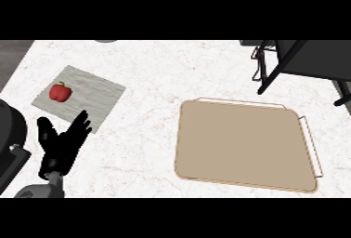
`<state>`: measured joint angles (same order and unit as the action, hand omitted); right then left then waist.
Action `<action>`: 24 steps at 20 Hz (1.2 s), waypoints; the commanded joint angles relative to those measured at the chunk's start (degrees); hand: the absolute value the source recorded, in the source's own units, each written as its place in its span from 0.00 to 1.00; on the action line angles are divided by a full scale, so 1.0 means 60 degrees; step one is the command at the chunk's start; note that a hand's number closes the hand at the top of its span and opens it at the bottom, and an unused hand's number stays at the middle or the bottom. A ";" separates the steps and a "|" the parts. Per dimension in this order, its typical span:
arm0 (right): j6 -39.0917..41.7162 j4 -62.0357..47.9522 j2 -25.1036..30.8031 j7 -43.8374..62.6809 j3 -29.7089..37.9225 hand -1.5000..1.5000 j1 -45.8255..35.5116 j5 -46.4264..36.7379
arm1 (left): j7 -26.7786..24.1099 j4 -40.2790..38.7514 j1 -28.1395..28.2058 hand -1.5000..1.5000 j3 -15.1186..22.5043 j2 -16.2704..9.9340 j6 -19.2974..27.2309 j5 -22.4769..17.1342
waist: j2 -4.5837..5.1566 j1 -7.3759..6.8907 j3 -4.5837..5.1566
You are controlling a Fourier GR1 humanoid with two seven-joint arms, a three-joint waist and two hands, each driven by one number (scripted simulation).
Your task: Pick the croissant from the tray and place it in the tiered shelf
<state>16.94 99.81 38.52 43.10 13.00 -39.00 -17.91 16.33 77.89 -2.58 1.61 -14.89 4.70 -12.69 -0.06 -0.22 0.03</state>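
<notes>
The beige tray [243, 146] lies on the counter at the right with nothing on its surface. No croissant shows anywhere in the head view. The black tiered shelf [302, 58] stands at the back right, only its lower frame and one shelf plate in view. My left hand [63, 142] rests open at the lower left, fingers pointing up, its fingertips over the near corner of a grey mat. My right hand does not appear.
A red bell pepper [60, 92] sits on a grey square mat [89, 90] at the back left. The white marble counter [151, 69] stretches between the mat and the tray. A dark floor strip [12, 56] runs along the counter's left edge.
</notes>
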 commanded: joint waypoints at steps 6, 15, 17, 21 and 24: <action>0.0125 -0.3673 0.1040 -0.1365 0.0518 1.00 -0.2187 -0.0315 | -0.0196 -0.0018 0.0100 0.50 0.0181 0.0465 0.0181 0.0437 | 0.0032 -0.0096 -0.0002; 0.0646 -0.7686 0.1931 -0.4074 0.0268 1.00 -0.3771 -0.0803 | -0.0104 -0.0424 -0.0289 0.50 -0.0038 0.0341 -0.0134 0.0430 | 0.0080 -0.0179 -0.0001; 0.0061 -0.8370 0.1746 -0.4787 -0.0078 1.00 -0.3849 -0.1406 | -0.0350 -0.0514 -0.0083 0.50 -0.0282 0.0207 -0.0575 0.0093 | 0.0097 -0.0249 -0.0001; -0.0131 -0.8874 0.1679 -0.5339 -0.0325 1.00 -0.3961 -0.1831 | -0.0050 -0.0056 -0.0129 0.50 -0.0003 0.0564 -0.0103 0.0437 | 0.0057 -0.0155 -0.0004; -0.1192 -1.0028 0.1107 -0.5750 -0.0537 1.00 -0.4414 -0.2397 | 0.0219 0.0538 0.0332 0.50 -0.0080 0.0257 -0.0382 0.0271 | 0.0084 -0.0331 -0.0008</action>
<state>14.69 44.75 47.69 11.58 11.45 -64.12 -28.86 16.35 77.62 -3.15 0.72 -13.26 2.61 -10.97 0.45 -1.74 0.00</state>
